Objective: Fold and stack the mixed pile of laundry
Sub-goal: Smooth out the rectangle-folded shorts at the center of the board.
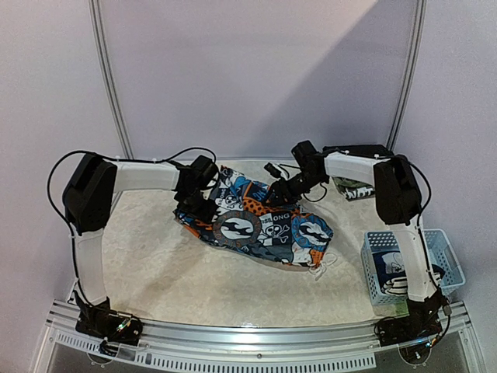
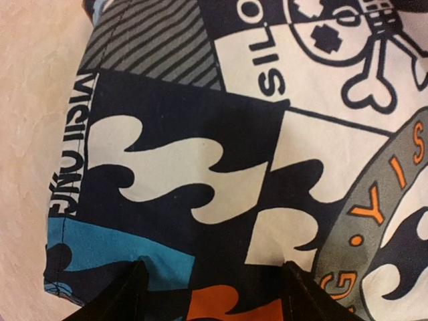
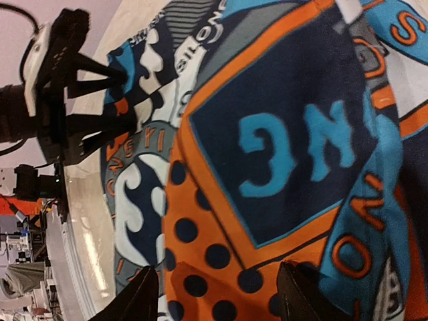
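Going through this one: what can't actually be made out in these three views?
- Top view: how the fingertips of the left gripper and right gripper meet the printed garment; they are small and dark against cloth.
- Top view: the blue-white item in the basket; the right arm covers part.
- Both wrist views: the garment's outline, cut off by the frame edges.
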### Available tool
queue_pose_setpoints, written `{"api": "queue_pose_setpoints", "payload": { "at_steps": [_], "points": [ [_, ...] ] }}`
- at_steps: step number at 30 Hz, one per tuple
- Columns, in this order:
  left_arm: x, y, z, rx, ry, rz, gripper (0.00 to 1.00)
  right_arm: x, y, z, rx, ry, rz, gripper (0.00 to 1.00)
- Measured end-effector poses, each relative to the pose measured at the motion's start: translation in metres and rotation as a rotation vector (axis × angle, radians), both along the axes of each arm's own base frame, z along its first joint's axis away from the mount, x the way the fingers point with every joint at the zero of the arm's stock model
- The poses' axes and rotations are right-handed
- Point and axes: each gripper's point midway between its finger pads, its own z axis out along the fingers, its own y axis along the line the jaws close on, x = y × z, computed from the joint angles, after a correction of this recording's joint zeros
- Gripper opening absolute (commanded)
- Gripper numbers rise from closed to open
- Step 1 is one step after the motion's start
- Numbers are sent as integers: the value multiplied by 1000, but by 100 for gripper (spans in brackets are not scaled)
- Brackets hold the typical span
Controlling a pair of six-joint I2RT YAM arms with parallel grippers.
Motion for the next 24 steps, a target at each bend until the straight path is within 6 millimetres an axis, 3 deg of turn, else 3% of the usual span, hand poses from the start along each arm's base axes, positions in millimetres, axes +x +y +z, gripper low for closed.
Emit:
{"api": "queue_pose_setpoints", "payload": {
  "at_steps": [4,7,17,21,24],
  "points": [
    [-12,8,-14,11,32,14,68,24,-1,-26,-29,37,-73,62],
    [-21,16,-13,15,39,23,67,36,-6,-36,-42,55,-118,63],
    [-63,43,-14,8,70,96,66,67,1,-18,-5,-31,-146,68],
    [-88,57,-13,3,92,142,66,65,11,-17,25,-42,-109,71],
    [-109,65,-5,-4,100,179,66,61,16,-14,20,-51,-86,81]
  ]
}}
